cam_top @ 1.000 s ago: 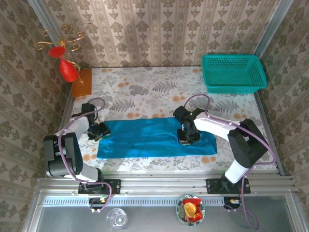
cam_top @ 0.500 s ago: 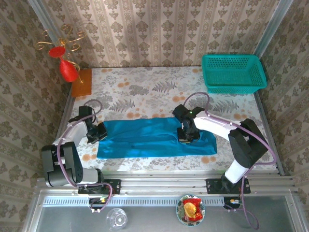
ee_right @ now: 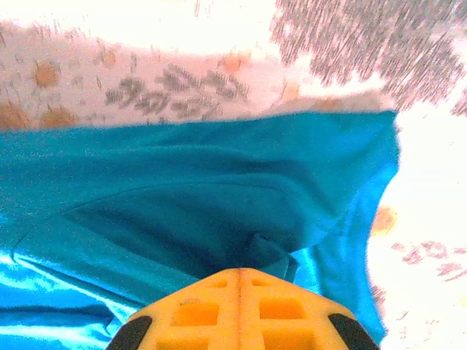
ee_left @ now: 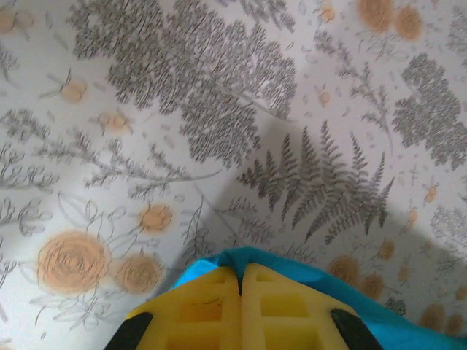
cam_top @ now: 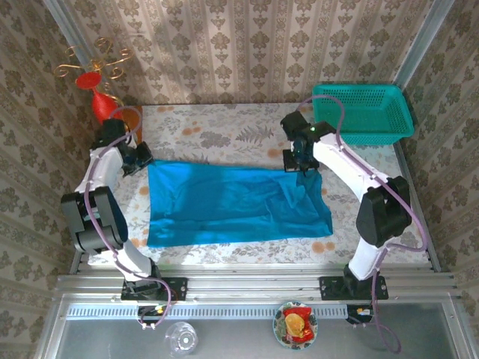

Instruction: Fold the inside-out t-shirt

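Seen from above, the blue t-shirt (cam_top: 236, 206) was spread across the middle of the floral tabletop (cam_top: 224, 131), its far edge held up off the table. Your left gripper (cam_top: 142, 158) pinched its far-left corner, and your right gripper (cam_top: 303, 163) its far-right corner.

From the left wrist, the yellow fingers (ee_left: 197, 306) were closed on a thin blue edge.

From the right wrist, closed jaws bunched a fold of cloth (ee_right: 182, 175).

The shirt looked light and limp and likely to sag, so corners and hems seemed your best holds.
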Available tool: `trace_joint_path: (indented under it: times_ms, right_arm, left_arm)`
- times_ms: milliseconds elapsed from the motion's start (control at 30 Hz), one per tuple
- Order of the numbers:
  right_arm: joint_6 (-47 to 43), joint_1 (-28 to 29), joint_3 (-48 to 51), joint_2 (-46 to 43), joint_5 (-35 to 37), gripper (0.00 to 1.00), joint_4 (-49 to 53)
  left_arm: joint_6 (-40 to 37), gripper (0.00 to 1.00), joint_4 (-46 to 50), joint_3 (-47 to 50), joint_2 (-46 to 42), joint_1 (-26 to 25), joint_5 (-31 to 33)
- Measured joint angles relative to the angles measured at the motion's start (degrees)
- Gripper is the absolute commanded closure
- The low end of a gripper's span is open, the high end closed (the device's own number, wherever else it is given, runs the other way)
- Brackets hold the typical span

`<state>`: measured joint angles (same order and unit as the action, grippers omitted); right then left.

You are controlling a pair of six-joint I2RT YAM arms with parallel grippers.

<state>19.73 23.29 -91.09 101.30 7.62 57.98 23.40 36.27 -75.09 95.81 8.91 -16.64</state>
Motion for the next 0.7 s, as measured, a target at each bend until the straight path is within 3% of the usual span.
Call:
trace_joint_path:
  times_ms: [133,333,700]
  right_arm:
    - [-2.75,0.22,-5.25,1.88,1.84,1.00,2.89]
    - [-4.83,3.08,-3.56,1.51,1.07,1.00,6.25]
    - [-0.52,11.82,18.16,-0.31,-4.52,1.00,6.27]
  left_arm:
    - [-0.59,1.00,1.33,-2.64,2.54,0.13,-0.92]
    - [-1.22,1.00,2.71,-1.57,2.19,0.20,-1.09]
    - [-0.66,0.97,0.31,23.61,-9.44,1.44,1.88]
